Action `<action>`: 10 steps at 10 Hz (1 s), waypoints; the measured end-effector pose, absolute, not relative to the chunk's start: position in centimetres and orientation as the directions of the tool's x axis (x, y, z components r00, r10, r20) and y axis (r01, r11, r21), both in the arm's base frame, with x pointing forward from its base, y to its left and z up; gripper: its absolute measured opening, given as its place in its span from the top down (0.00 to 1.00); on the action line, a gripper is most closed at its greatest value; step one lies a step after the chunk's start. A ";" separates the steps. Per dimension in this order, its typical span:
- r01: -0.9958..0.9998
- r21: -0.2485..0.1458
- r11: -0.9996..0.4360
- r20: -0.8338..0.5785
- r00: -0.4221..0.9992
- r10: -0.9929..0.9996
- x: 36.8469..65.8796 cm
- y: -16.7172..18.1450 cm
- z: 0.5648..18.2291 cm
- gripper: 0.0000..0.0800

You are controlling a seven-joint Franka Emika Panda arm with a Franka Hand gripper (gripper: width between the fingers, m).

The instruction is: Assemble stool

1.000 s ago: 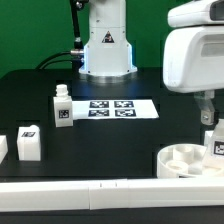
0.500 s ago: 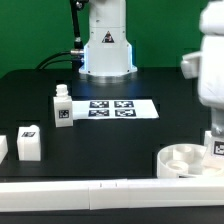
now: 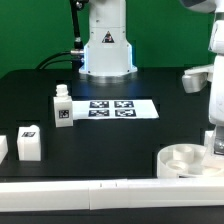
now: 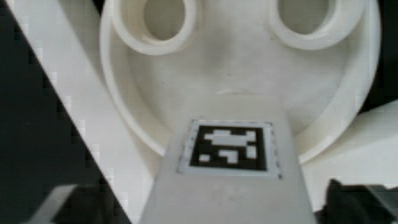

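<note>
The round white seat [image 3: 185,160] lies at the front on the exterior view's right, its socket side up. My gripper [image 3: 214,138] stands over its right rim, open around a white leg [image 3: 216,149] with a tag, standing upright at the seat. In the wrist view the tagged leg [image 4: 231,160] fills the middle between my dark fingers [image 4: 80,205], with the seat [image 4: 214,70] and two of its round sockets behind it. My gripper [image 4: 222,208] does not yet grip the leg's sides. How deep the leg's end sits in the seat is hidden.
One leg [image 3: 62,108] stands upright left of the marker board [image 3: 118,108]. Another leg [image 3: 28,143] and a further white part [image 3: 2,147] sit at the front left. A long white border bar [image 3: 100,190] runs along the front edge. The robot base [image 3: 106,45] stands at the back.
The arm's big white body has swung toward the exterior view's right and partly out of frame. The leg and the seat stay where they were.
</note>
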State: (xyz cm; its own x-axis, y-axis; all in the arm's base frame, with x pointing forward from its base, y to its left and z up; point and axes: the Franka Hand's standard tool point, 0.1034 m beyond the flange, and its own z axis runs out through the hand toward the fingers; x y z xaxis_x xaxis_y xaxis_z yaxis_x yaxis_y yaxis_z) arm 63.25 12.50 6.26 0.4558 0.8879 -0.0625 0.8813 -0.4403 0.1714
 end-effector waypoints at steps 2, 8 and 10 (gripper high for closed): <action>0.800 0.179 -0.572 -0.034 0.586 0.809 63.3 12.5 6.3 0.59; 0.212 0.141 -0.967 -0.017 0.977 0.211 64.8 10.5 6.5 0.59; 0.077 0.144 -0.987 -0.003 0.997 0.077 64.7 10.0 6.4 0.58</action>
